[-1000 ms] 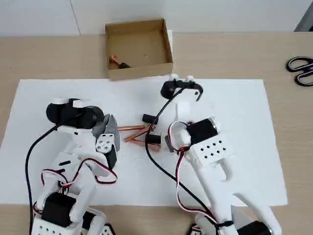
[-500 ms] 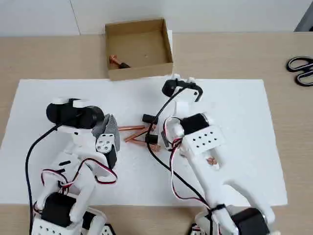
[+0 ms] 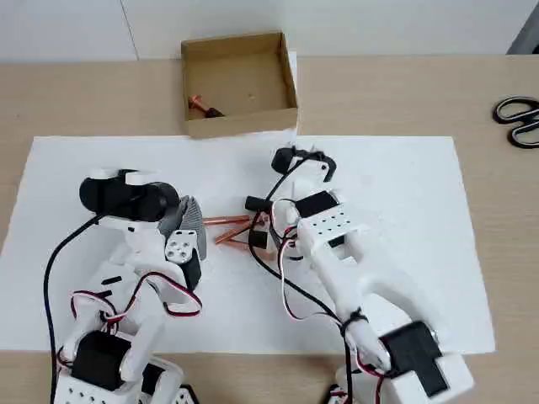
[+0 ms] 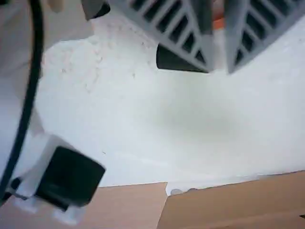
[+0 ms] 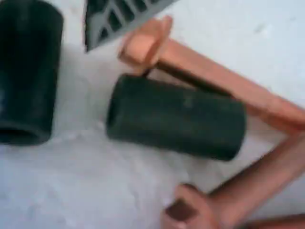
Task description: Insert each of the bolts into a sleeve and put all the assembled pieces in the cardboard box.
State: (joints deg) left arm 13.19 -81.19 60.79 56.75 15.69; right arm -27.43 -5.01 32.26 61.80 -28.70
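Standing over the desk (image 3: 404, 93), I'd say the job is barely begun. One assembled piece (image 3: 202, 105), a copper bolt in its black sleeve, lies in the near-left corner of the cardboard box (image 3: 240, 124). Everything else is loose on the white paper sheet (image 3: 404, 185).

At least two bare copper bolts (image 3: 229, 220) lie crossed between the arms. One black sleeve (image 3: 255, 203) sits just beyond them and another sleeve (image 3: 258, 238) is at their near side. In the right wrist view that second sleeve (image 5: 176, 117) lies alongside a bolt (image 5: 219, 78), touching or nearly so, with nothing inside it. So each of these remains to be joined and carried to the box.

The right gripper (image 3: 271, 234) hangs low over the cluster. Its jaws look open to me and hold nothing. The left gripper (image 3: 194, 220) sits at the bolts' other end, and I cannot tell whether its jaws grip anything.

Room is tight where it matters, I reckon. Bolts, sleeves and both grippers crowd one small patch, and the right arm's black cable (image 3: 263, 268) loops beside it. There is open paper to the right of the right arm and toward the box. The box stands just past the sheet's far edge, so its front wall would have to be cleared. Scissors (image 3: 518, 119) lie well apart at the desk's right edge.
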